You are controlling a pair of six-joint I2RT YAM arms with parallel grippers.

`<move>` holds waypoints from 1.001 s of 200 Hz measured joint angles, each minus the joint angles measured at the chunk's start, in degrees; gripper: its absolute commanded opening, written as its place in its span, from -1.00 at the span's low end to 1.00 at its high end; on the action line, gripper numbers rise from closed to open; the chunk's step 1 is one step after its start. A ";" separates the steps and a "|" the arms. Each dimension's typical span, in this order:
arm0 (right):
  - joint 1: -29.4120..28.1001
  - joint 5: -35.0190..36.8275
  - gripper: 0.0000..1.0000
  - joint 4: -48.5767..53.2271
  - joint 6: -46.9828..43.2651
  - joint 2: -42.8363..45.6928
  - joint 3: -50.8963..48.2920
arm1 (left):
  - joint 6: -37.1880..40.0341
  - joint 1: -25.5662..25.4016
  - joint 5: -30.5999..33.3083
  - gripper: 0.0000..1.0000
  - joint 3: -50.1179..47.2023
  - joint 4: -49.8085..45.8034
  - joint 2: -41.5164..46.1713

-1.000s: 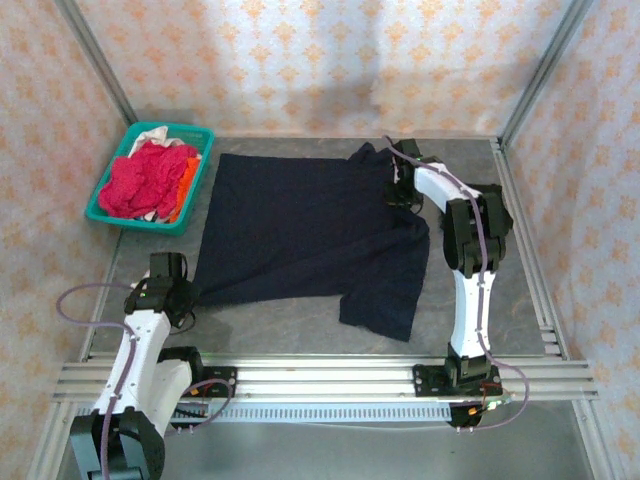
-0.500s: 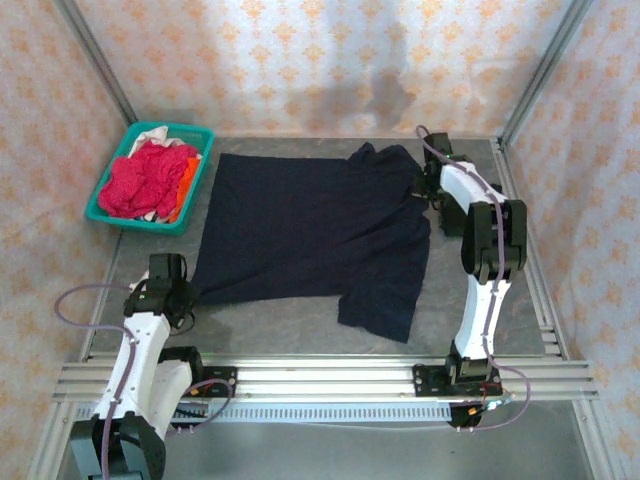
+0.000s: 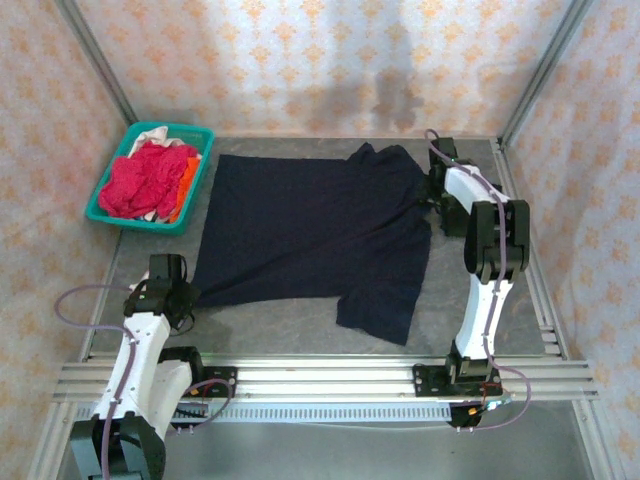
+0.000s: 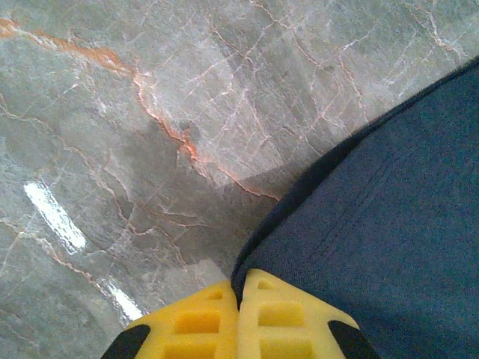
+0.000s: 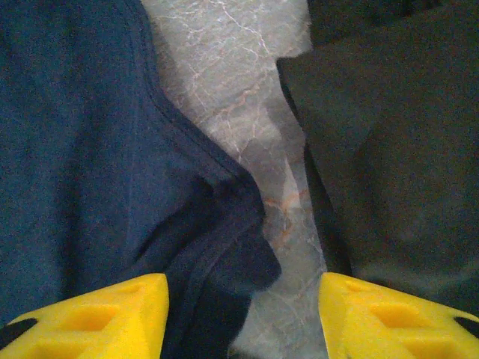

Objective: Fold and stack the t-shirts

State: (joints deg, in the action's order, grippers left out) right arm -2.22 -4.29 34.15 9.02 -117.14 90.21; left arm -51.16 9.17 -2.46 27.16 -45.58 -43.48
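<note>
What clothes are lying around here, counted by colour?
navy t-shirt: 1
black cloth: 1
magenta-red cloth: 1
orange cloth: 1
white cloth: 1
Total: 5 that show. The last three are heaped in the teal basket, so more may lie underneath.

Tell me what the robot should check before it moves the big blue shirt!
1. Left claw pinching the navy shirt at its corner: ok, shut on the hem.
2. Right claw gripping cloth: not ok, it is open over the sleeve edge.
3. Navy shirt lying flat: not ok, rumpled near the right claw.
4. Dark cloth beside the right claw is a separate piece: ok.
</note>
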 measured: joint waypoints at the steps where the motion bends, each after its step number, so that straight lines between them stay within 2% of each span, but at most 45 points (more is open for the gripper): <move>1: -0.02 0.00 0.25 -0.07 0.00 0.28 -0.20 | 0.00 0.00 0.00 -1.00 0.00 -0.02 0.00; 22: -0.72 0.04 0.29 -0.85 -0.22 3.87 -1.20 | 0.00 0.00 0.00 -1.00 0.00 0.00 -0.17; 59: -4.31 -0.70 0.06 -4.07 0.33 5.81 0.46 | 0.00 0.00 -0.02 -1.00 0.04 -0.02 -1.03; 88: -6.43 -3.32 0.10 -5.33 1.79 4.90 -0.74 | 0.02 0.00 0.00 -1.00 0.22 -0.07 -0.81; 113: -6.75 -4.96 0.18 -7.85 3.52 8.76 -9.27 | 0.02 0.00 -0.02 -1.00 0.22 -0.07 -0.13; 139: -6.95 -6.29 0.18 -8.04 6.36 22.49 -24.28 | 0.20 0.00 -0.04 -1.00 0.22 -0.04 0.00; 156: -8.02 -6.67 0.19 -8.17 8.17 32.04 -30.77 | 0.24 0.00 -0.04 -1.00 0.22 -0.02 0.07; 183: -13.38 -6.34 0.20 -5.44 11.67 49.77 -40.98 | 0.26 0.00 -0.04 -1.00 0.22 0.00 0.26; 200: -16.59 -6.01 0.20 -2.23 13.75 56.41 -44.44 | 0.52 0.00 -0.07 -1.00 0.22 0.09 0.22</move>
State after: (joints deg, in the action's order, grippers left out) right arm -18.81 -10.31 31.92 22.76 -60.73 45.78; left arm -50.63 9.17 -2.52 27.38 -45.50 -43.27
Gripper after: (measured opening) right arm 0.599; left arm 0.053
